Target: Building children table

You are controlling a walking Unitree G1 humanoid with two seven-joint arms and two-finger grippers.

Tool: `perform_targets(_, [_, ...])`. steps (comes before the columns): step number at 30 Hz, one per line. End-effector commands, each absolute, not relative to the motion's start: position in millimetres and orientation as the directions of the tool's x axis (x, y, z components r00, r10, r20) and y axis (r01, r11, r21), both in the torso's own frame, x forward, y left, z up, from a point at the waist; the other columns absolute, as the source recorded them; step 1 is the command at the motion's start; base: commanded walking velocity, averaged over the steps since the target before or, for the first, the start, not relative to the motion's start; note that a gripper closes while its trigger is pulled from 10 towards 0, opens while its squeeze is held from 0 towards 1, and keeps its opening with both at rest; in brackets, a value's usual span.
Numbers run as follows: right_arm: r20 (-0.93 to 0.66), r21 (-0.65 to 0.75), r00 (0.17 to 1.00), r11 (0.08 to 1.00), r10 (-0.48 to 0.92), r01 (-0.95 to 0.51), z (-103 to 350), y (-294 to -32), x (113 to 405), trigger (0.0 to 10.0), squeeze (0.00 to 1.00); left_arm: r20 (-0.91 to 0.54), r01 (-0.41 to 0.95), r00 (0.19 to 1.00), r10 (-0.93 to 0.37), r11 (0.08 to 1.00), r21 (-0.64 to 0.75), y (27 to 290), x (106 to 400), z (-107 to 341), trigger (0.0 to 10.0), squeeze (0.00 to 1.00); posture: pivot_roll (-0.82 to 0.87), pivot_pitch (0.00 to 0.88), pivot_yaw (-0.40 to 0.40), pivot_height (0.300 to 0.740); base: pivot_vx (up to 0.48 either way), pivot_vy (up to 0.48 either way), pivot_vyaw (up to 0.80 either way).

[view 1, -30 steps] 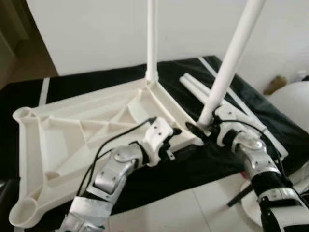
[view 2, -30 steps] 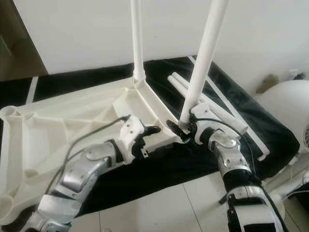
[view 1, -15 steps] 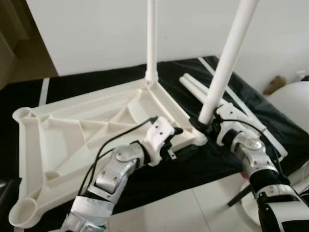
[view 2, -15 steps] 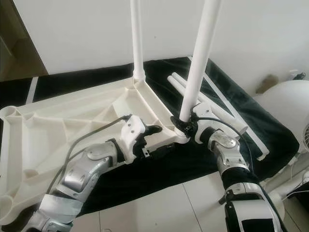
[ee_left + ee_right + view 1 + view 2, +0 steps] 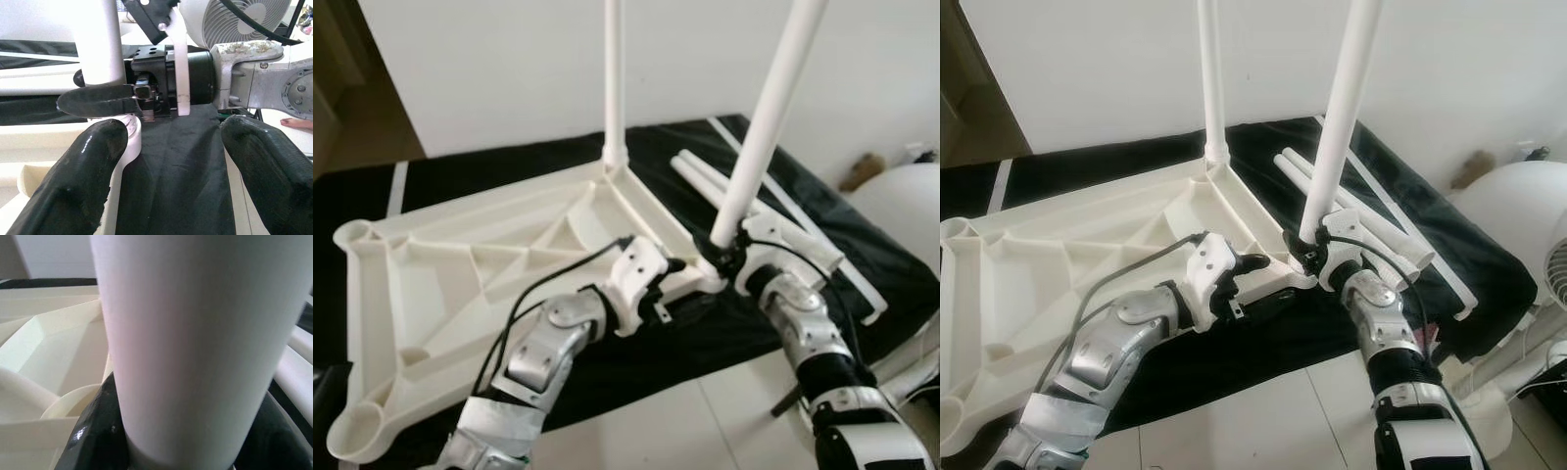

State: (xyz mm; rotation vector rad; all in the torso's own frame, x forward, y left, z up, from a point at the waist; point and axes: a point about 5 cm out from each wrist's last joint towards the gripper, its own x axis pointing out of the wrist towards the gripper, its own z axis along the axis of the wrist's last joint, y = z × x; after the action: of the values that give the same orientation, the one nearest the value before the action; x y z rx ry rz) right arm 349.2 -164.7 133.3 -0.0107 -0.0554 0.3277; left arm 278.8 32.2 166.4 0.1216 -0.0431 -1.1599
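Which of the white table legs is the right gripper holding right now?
The tilted leg at the tabletop's near right corner, clamped at its base by the right gripper. The far leg stands unheld; two spare legs lie on the black cloth.

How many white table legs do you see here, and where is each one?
4. One leg stands in the tabletop's far corner; one is held by the right pincer at the near corner; two lie on the black cloth.

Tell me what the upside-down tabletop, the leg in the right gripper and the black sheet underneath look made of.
Tabletop: likely moulded plastic, matt cream, with ribbed underside. Leg in the right gripper: smooth white tube, plastic or painted metal. Black sheet: apparently fabric, soft folds.
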Motion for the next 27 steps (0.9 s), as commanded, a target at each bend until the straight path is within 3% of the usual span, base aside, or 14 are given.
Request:
perform_targets(1, [0.002,0.051,0.976,0.975,0.218,-0.218,120,-168,345,10.0,0.0,-0.041,0.9,0.427,-0.904,0.42,0.114,36,283,165,10.0,0.0,-0.06,0.025,0.006,0.74,0.0,0.0,0.0])
perform_targets(10, [-0.029,0.126,0.998,0.99,-0.063,0.066,113,-140,326,10.0,0.0,-0.02,0.865,0.492,-0.87,0.486,0.123,40,295,166,10.0,0.0,-0.07,0.035,-0.011,0.74,0.0,0.0,0.0])
perform_targets(14, [-0.045,0.192,0.997,0.979,-0.066,0.073,112,-113,311,10.0,0.0,-0.008,0.855,0.51,-0.86,0.505,0.115,43,297,168,10.0,0.0,-0.08,0.042,-0.002,0.74,0.0,0.0,0.0])
perform_targets(17, [-0.036,0.204,0.998,0.978,-0.045,0.052,114,-108,308,10.0,0.0,-0.012,0.853,0.513,-0.858,0.508,0.124,45,299,169,10.0,0.0,-0.08,0.045,0.002,0.74,0.0,0.0,0.0])
perform_targets(27, [-0.004,0.19,0.995,0.977,-0.099,0.098,127,-120,306,10.0,0.0,-0.037,0.846,0.515,-0.856,0.501,0.181,51,306,168,10.0,0.0,-0.08,0.039,0.004,0.74,0.0,0.0,0.0])
